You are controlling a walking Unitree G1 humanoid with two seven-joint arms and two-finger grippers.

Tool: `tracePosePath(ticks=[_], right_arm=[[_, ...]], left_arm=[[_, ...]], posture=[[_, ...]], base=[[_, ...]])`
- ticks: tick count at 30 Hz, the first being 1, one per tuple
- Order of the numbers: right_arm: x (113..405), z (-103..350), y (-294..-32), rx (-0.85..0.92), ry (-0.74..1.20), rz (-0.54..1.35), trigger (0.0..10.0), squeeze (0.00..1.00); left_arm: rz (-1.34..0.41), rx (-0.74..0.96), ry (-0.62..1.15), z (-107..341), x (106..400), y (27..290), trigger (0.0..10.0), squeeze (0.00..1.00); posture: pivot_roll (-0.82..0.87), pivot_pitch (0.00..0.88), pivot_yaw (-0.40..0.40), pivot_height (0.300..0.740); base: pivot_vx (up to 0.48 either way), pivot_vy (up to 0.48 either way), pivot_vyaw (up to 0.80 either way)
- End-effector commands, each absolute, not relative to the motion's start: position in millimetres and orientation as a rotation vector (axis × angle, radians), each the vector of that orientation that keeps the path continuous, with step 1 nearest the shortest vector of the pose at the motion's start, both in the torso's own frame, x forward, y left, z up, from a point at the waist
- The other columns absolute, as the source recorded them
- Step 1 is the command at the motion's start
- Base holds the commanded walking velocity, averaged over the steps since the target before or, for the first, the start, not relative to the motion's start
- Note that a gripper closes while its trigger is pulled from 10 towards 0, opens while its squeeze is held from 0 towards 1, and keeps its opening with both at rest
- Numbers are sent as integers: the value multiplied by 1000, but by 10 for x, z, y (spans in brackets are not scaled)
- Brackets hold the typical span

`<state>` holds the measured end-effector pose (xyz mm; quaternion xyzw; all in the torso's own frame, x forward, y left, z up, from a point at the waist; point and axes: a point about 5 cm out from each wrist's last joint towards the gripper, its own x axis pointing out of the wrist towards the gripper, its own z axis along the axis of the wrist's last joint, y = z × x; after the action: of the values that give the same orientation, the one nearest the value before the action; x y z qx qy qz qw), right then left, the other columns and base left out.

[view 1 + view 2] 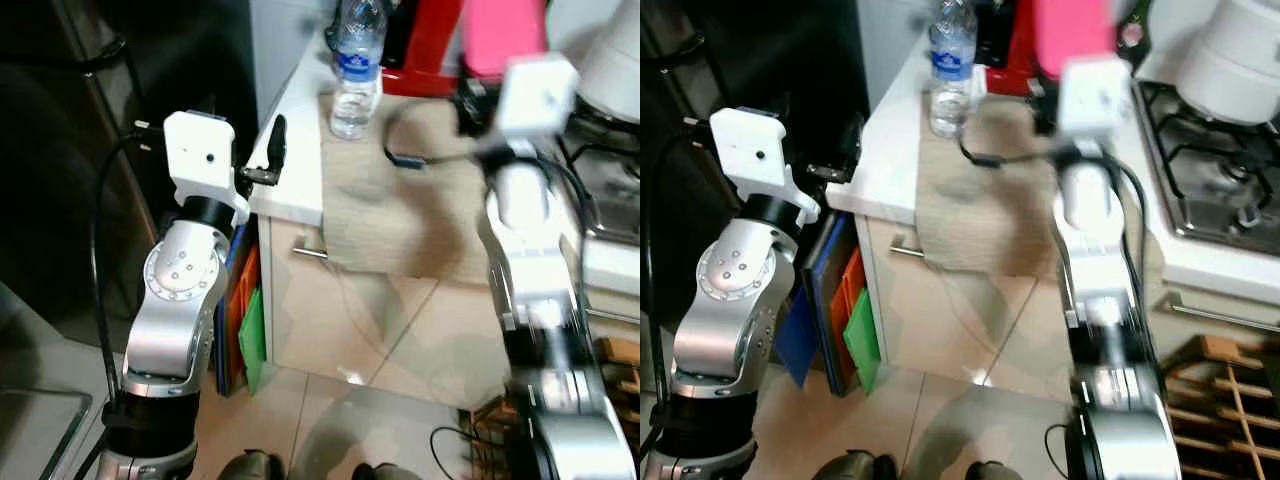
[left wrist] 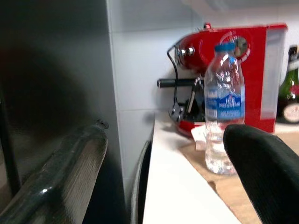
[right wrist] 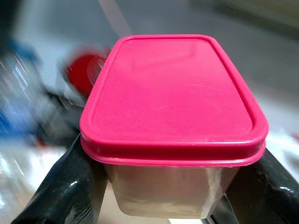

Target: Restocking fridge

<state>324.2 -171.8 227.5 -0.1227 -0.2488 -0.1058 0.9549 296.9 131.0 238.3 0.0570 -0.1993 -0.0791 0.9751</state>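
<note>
My right gripper (image 3: 170, 182) is shut on a clear tub with a pink lid (image 3: 173, 98), one black finger on each side. I hold it up over the counter near the red coffee machine (image 1: 425, 45); the tub (image 1: 505, 35) is blurred there. A water bottle with a blue label (image 1: 357, 70) stands upright on the counter's beige mat (image 1: 400, 190). My left gripper (image 1: 270, 150) is raised at the counter's left edge, next to the dark fridge (image 1: 150, 60). Its fingers (image 2: 60, 177) are wide open with nothing between them.
A gas hob (image 1: 1210, 160) with a white pot (image 1: 1240, 55) lies to the right. A wine bottle (image 2: 292, 88) stands to the right of the coffee machine. Coloured boards (image 1: 250, 320) fill the gap between fridge and cabinet. A wooden rack (image 1: 1230, 400) sits on the floor at the right.
</note>
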Motion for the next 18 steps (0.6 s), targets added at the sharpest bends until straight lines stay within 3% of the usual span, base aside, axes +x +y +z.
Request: tracePosePath(ticks=[1,11,18], right_arm=[[3158,2360,-1703,-250,-572,-239,0,0],[3190,2128,-1551,-41,-483,-84,0,0],[3215,2111,-1520,-80,-484,-57,0,0]], left_arm=[[-196,118,-403,2371,2991,1236,10000,0],[-107,178,-439,2379,3100,1216,10000,0],[-90,166,-435,2367,3159,1220,10000,0]], posture=[[-11,25,-17,740],[-53,4,8,740],[-52,0,8,740]], base=[[0,0,0],[0,0,0],[-114,0,0]])
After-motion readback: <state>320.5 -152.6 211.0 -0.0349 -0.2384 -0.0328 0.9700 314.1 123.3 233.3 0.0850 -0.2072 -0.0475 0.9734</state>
